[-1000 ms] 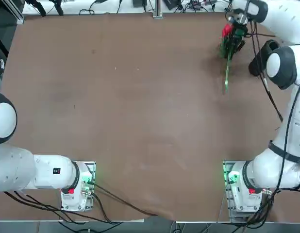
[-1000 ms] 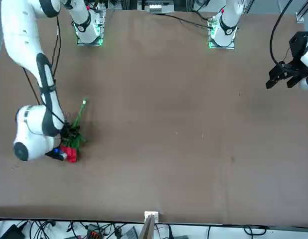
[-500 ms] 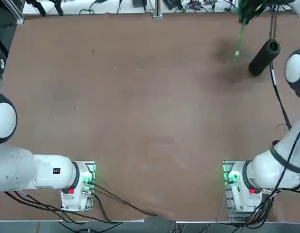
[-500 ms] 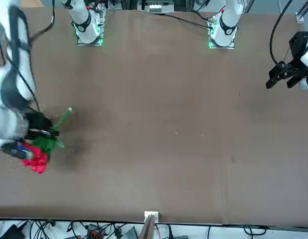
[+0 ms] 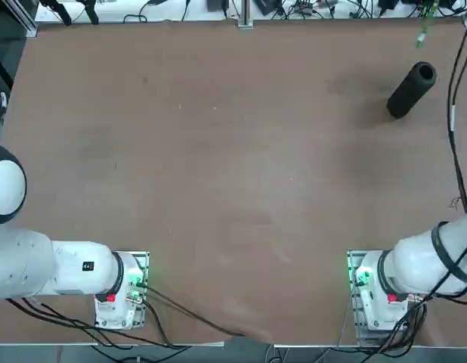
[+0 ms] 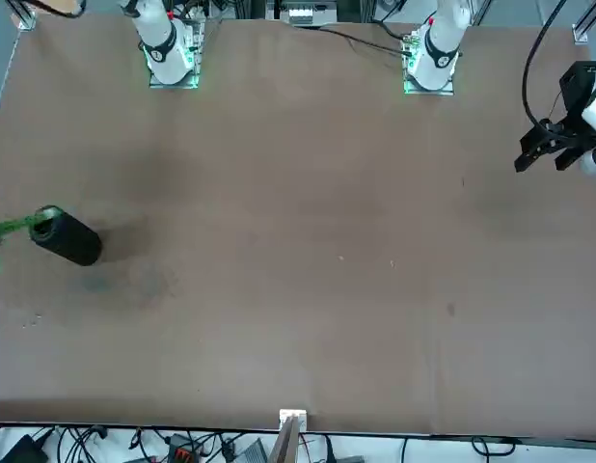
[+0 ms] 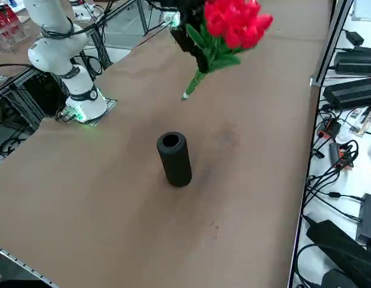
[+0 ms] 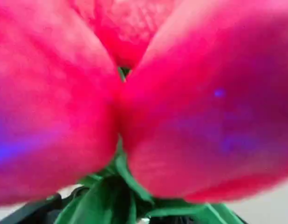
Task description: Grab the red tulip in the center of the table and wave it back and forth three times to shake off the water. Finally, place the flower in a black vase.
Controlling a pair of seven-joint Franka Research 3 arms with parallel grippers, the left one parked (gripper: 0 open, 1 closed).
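The right gripper (image 7: 194, 45) is holding the red tulip (image 7: 233, 24) clamped by its leafy stem, in the air above the black vase (image 7: 173, 158). The vase is standing upright on the brown table (image 7: 113, 198), beneath the dangling stem tip.

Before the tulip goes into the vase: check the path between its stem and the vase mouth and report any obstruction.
Nothing visible blocks it. The right end effector holds the red tulip in the air above the black vase, whose mouth is open; only bare table surrounds it.
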